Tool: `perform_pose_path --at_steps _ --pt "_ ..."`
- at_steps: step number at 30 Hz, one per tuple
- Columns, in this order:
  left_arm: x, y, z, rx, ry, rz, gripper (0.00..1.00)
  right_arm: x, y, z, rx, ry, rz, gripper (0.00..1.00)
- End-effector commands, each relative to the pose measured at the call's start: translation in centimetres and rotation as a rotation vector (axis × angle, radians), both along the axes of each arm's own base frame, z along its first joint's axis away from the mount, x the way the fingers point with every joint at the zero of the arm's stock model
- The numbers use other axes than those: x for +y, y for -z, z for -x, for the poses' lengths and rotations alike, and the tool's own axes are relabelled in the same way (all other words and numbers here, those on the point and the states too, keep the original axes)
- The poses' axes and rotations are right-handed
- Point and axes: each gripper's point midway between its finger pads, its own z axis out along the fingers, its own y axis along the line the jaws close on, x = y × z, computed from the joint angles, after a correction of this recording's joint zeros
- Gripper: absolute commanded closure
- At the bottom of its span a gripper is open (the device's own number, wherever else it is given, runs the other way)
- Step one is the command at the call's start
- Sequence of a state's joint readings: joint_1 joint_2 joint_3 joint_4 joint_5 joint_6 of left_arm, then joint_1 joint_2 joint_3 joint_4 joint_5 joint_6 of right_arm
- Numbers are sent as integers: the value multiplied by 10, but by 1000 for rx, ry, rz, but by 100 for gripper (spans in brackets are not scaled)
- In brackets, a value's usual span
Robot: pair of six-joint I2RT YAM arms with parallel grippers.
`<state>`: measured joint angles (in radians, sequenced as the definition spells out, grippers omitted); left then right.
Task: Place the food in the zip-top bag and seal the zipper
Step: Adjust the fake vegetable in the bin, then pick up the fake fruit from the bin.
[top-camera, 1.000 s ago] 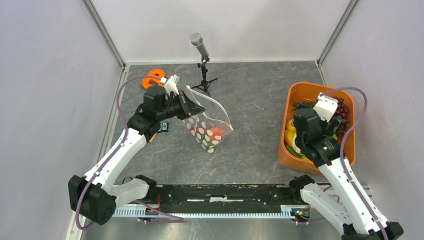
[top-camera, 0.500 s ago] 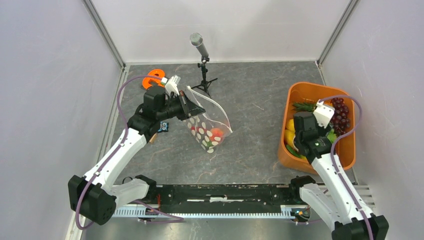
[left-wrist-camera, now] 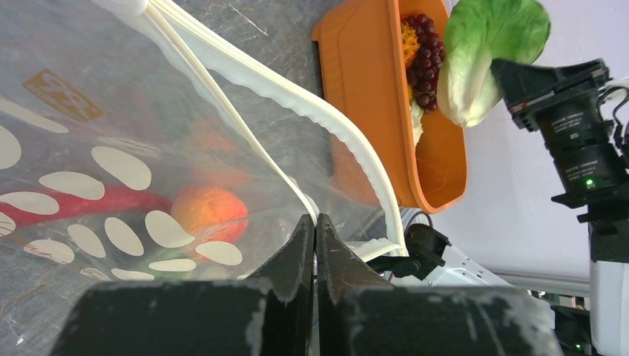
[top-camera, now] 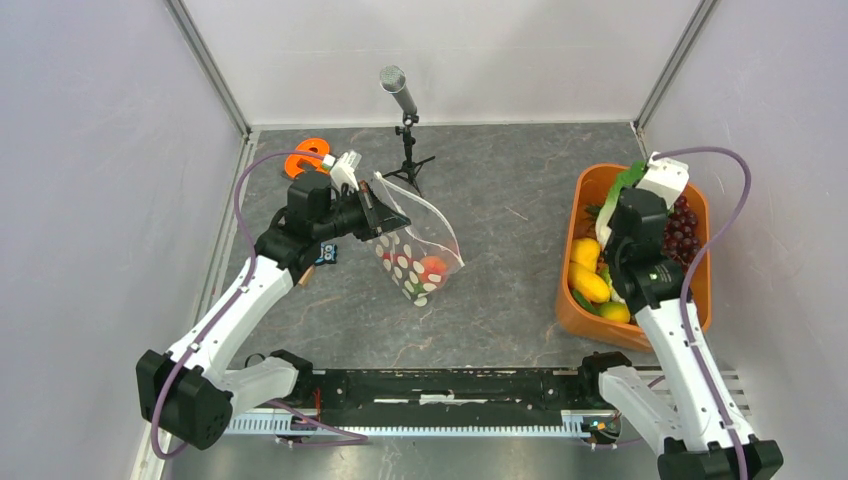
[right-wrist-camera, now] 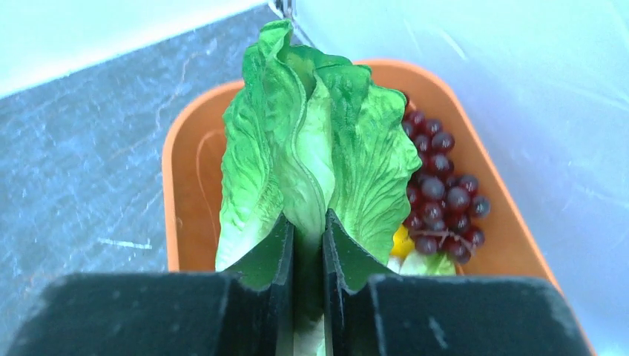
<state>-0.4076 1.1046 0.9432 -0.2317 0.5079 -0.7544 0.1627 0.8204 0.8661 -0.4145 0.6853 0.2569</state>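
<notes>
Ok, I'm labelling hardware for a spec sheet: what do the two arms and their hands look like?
The left arm and right arm have white link shells with black joints, and a purple cable loops off each. The left hand and right hand have black, scuffed, wedge-shaped fingers. A white camera block sits on each wrist.

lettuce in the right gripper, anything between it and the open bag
Nothing visible. Only bare table lies between the lettuce, held over the orange tub by the right gripper, and the bag, whose mouth the left gripper holds open. The microphone stand stands farther back.
</notes>
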Motion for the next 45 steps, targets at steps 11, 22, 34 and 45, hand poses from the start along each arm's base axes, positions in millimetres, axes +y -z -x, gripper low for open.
perform_pose_path --at_steps 11,22,34,45 --pt "-3 -15 -3 -65 35 5 98 -24 45 -69 158 -61 -6 29" --pt "-3 -15 -4 -75 33 -1 98 -45 74 6 140 60 -168 34" --pt "-1 -13 -2 -75 31 -12 98 -29 155 -3 119 -146 -385 39" --pt "-3 -11 -3 -69 36 1 98 -20 152 -38 51 -311 -344 36"
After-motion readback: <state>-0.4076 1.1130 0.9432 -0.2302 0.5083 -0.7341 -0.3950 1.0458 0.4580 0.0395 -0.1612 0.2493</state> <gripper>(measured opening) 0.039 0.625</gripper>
